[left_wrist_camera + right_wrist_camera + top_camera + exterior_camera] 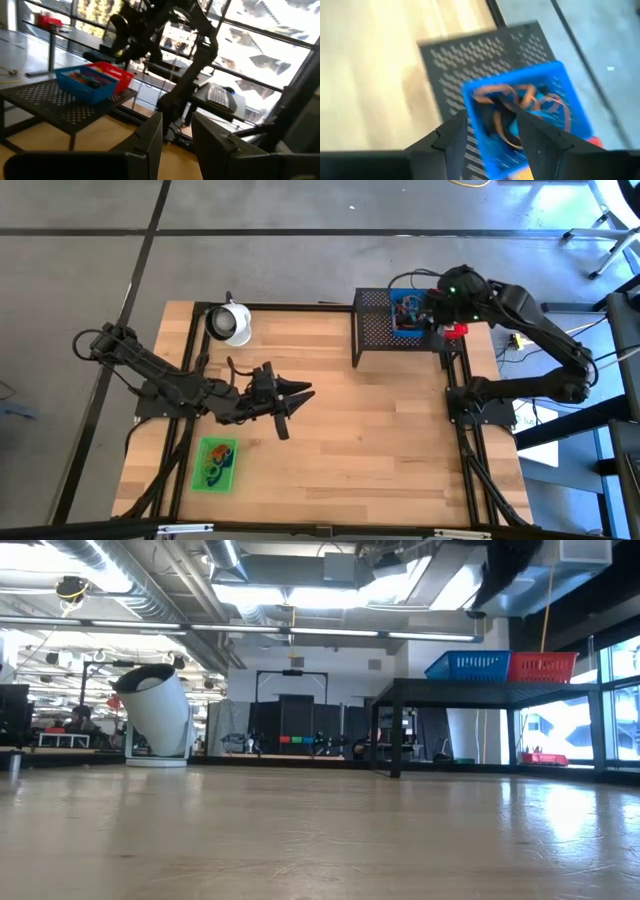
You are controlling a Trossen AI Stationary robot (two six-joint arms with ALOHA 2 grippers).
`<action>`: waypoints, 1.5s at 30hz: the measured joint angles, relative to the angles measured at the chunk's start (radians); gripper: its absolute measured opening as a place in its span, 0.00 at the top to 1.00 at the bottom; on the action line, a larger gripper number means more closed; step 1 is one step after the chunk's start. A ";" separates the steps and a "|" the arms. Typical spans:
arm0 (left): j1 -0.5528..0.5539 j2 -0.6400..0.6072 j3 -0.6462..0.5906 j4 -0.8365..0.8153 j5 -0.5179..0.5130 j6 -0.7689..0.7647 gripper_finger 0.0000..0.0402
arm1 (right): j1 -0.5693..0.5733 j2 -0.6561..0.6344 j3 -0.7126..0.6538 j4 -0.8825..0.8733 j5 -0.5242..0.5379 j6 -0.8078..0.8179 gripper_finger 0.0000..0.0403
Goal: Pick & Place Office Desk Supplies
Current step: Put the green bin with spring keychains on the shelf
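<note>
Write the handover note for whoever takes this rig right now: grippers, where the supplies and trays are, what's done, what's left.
Right gripper: open, empty, above the blue tray on the black mesh rack.
Left gripper: open, empty, raised over the middle of the table.
Blue tray: holds coloured band loops. The red tray stands beside it on the rack.
Green tray: near the table's front left, with a few items inside.
White cup-like object: back left, not part of the job.
Done: supplies sit in the blue and green trays.
Left: no loose supplies visible on the table; check the red tray's contents.
</note>
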 joint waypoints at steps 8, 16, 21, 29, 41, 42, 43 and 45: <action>-0.039 0.040 0.000 -0.101 0.170 -0.134 0.69 | 0.104 0.000 0.019 0.020 -0.054 0.196 0.57; -0.137 0.057 0.000 -0.457 0.670 -0.640 0.64 | 0.251 0.000 0.019 0.025 0.017 0.273 0.57; -0.262 0.071 0.000 -0.718 0.799 -0.900 0.67 | 0.305 0.000 0.019 0.049 0.074 0.284 0.57; -0.442 0.123 -0.002 -0.916 0.905 -1.034 0.67 | 0.333 0.000 0.019 0.059 0.078 0.298 0.57; -0.504 0.291 -0.001 -0.965 0.985 -0.681 0.68 | 0.332 0.000 0.018 0.082 0.078 0.301 0.57; -0.500 0.298 -0.001 -0.966 0.986 -0.686 0.68 | 0.332 0.000 0.018 0.083 0.077 0.304 0.57; -0.496 0.302 -0.001 -0.965 0.987 -0.689 0.68 | 0.333 0.000 0.018 0.087 0.077 0.307 0.57; -0.483 0.301 0.004 -0.950 0.986 -0.684 0.68 | 0.332 0.002 0.018 0.093 0.077 0.316 0.57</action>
